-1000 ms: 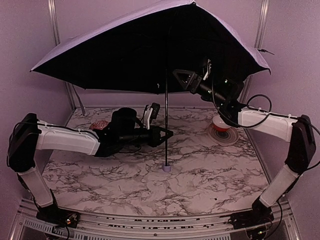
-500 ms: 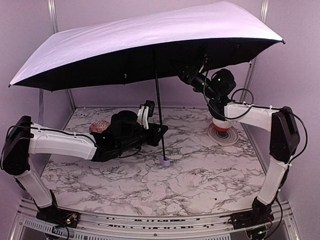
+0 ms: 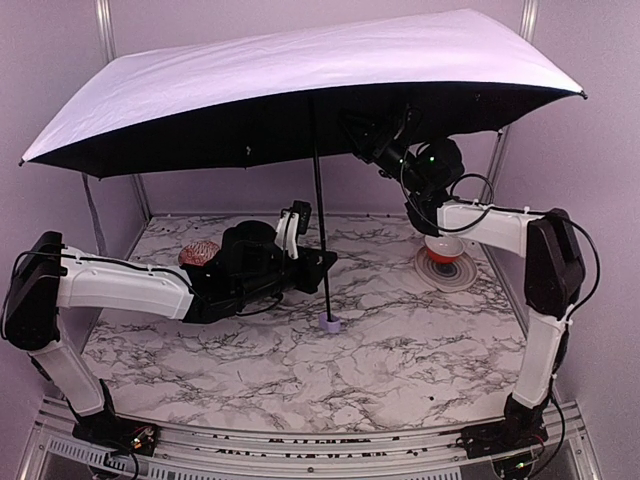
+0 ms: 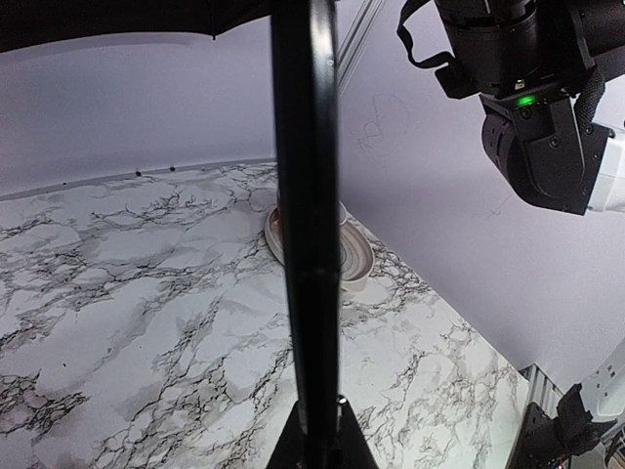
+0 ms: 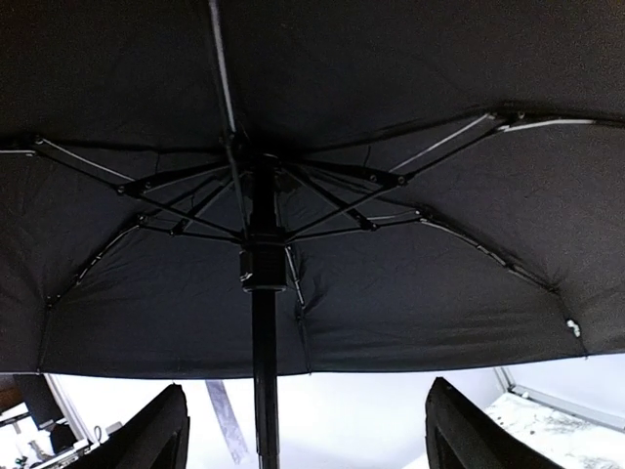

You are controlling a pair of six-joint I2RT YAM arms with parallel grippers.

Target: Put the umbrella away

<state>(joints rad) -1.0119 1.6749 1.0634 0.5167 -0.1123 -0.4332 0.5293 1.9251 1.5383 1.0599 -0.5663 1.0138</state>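
Observation:
The umbrella is open and stands upright. Its pale lavender canopy (image 3: 300, 70) spans the cell, with black lining below. The thin black shaft (image 3: 319, 220) runs down to the small lavender handle (image 3: 330, 322), which hangs above the marble table (image 3: 400, 370). My left gripper (image 3: 322, 262) is shut on the lower shaft, which fills the left wrist view (image 4: 308, 195) between my fingers (image 4: 317, 442). My right gripper (image 3: 362, 130) is raised under the canopy, open and empty. In the right wrist view its fingers (image 5: 146, 440) stand wide either side of the shaft (image 5: 264, 381), below the runner (image 5: 264, 266) and ribs.
A red bowl on a ribbed plate (image 3: 445, 265) sits at the back right, also in the left wrist view (image 4: 352, 256). A pinkish-red object (image 3: 200, 250) lies behind my left arm. Purple walls and metal posts (image 3: 105, 40) close in the sides and back.
The canopy has tipped from showing its black underside to nearly level with the lavender top showing. The handle shifted slightly left. My right gripper rose higher under the canopy.

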